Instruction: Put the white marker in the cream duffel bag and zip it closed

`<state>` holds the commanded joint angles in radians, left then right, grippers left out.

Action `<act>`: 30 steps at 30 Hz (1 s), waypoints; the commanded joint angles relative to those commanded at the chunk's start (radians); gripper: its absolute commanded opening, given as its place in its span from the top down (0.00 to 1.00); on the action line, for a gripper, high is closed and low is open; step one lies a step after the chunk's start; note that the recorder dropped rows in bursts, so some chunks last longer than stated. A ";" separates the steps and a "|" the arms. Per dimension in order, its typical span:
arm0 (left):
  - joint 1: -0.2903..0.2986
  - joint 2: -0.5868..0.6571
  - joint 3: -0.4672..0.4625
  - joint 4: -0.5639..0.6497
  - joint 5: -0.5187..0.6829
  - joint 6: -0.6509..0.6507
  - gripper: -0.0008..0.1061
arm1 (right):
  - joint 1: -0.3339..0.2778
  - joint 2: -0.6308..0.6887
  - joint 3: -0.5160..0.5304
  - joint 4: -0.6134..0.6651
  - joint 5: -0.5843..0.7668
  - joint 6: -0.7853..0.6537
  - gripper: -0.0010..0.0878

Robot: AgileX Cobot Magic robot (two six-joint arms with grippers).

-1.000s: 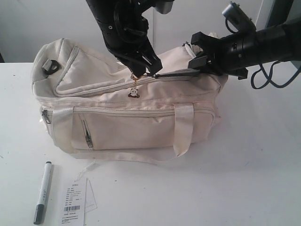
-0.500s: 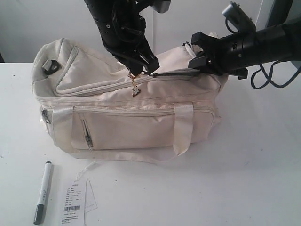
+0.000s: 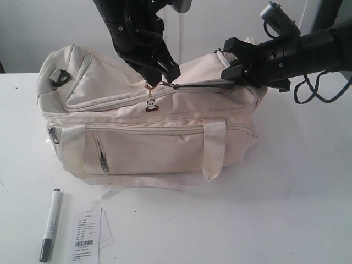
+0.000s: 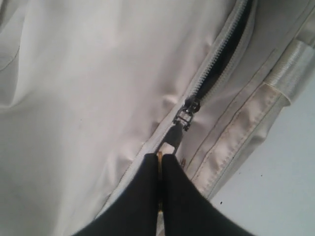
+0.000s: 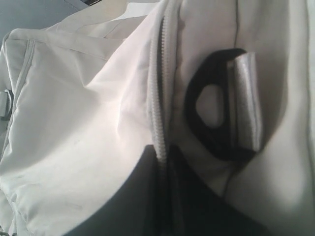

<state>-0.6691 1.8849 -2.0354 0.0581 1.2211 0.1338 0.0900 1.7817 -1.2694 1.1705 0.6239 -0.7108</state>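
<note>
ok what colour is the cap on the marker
Dark grey, on the white marker; the exterior view shows it best.

Arms point(image 3: 308, 49) matte black; tapered black fingers point(image 4: 142, 196); dangling cable point(image 3: 297, 98).

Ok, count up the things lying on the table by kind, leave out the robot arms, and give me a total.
Cream duffel bag: 1
White marker: 1
Barcode paper tag: 1
Total: 3
</note>
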 joint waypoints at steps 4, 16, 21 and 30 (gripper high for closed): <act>0.007 -0.002 0.062 0.003 0.000 0.004 0.99 | -0.009 0.000 0.000 0.000 0.000 0.000 0.99; 0.009 -0.060 0.102 0.044 0.000 0.041 0.99 | -0.011 0.000 0.000 0.000 0.006 -0.002 0.99; 0.009 -0.069 0.102 0.044 0.000 0.048 0.99 | -0.011 0.000 0.000 0.000 0.006 -0.015 0.99; 0.009 -0.087 0.111 0.052 0.000 0.075 0.99 | -0.011 0.000 0.000 0.000 0.002 -0.015 0.99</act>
<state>-0.6597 1.7976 -1.9245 0.1099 1.2211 0.2092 0.0791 1.7817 -1.2694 1.1705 0.6264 -0.7255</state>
